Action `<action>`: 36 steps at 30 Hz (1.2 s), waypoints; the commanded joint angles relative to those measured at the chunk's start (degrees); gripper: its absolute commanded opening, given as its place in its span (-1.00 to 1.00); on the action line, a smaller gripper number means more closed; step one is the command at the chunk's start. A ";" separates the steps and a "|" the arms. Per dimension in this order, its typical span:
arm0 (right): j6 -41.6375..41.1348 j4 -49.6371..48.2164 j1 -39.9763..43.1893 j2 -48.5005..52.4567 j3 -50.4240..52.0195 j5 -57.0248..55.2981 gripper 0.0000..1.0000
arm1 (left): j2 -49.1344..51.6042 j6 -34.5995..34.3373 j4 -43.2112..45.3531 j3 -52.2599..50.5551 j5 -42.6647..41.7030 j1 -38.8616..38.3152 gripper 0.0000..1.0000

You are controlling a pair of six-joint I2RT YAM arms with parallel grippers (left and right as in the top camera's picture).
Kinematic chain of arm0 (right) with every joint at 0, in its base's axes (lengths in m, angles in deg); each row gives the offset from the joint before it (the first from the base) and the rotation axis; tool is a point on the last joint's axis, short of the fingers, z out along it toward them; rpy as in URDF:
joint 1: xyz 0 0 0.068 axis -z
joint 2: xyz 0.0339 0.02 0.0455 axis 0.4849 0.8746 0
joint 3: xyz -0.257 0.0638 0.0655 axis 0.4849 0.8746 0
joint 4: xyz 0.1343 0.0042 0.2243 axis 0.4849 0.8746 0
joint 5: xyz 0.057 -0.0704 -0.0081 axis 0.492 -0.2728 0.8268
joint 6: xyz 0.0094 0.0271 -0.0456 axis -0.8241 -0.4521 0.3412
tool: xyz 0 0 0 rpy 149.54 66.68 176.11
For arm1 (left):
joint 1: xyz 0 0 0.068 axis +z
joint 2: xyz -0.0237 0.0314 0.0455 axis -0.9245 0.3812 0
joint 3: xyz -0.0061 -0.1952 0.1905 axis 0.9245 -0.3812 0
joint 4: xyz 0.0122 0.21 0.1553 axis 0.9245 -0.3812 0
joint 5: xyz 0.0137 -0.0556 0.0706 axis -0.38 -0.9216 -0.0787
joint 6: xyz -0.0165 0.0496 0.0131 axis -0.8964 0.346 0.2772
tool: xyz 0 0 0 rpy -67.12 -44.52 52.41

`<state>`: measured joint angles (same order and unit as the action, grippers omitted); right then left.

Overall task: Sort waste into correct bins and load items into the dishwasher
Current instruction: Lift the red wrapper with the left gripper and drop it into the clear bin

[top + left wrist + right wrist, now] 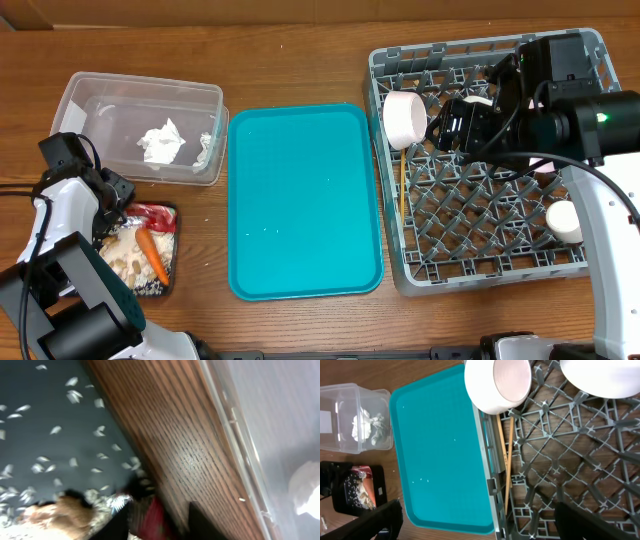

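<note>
Red wrapper (152, 215) is found at the black tray's (172, 285) far edge, directly under the left gripper (120, 200), whose grip cannot be judged; the right gripper (479, 506), spread wide, is parked over the dish rack (398, 262).

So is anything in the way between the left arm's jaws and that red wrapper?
Nothing visible. The red wrapper lies in the black tray right at the left jaws; the blurry wrist view shows it between them.

Bowl (497, 385): sat tipped on its side in the grey rack (560, 460)
Chopsticks (507, 460): lay along the rack edge, beside the teal tray (445, 450)
Clear tub (340, 405): held white paper (367, 425) (crumpled)
End effector (477, 510): jaws stood wide apart
</note>
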<state>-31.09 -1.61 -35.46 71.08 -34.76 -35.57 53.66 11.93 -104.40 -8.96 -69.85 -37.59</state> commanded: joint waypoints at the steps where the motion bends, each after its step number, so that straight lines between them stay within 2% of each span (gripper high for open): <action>1: 0.09 0.15 -0.24 -0.46 -0.48 -0.52 1.00 | 0.66 -0.07 -0.59 -0.24 0.28 0.07 -0.79; 3: 0.07 0.17 -0.24 -0.46 -0.48 -0.50 1.00 | 0.52 0.50 -1.86 0.83 -0.98 0.04 -0.92; 18: 0.09 0.04 -0.24 -0.46 -0.48 -0.52 1.00 | 0.50 0.46 -18.03 12.33 -3.63 -0.02 -0.92; 36: 0.07 -2.21 -0.24 -0.46 -0.48 -0.50 1.00 | 0.52 0.90 -18.95 13.27 -3.63 -0.02 -0.91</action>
<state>-31.06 -3.73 -35.48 71.08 -34.76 -35.57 54.14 12.28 -123.29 2.76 -72.80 -37.59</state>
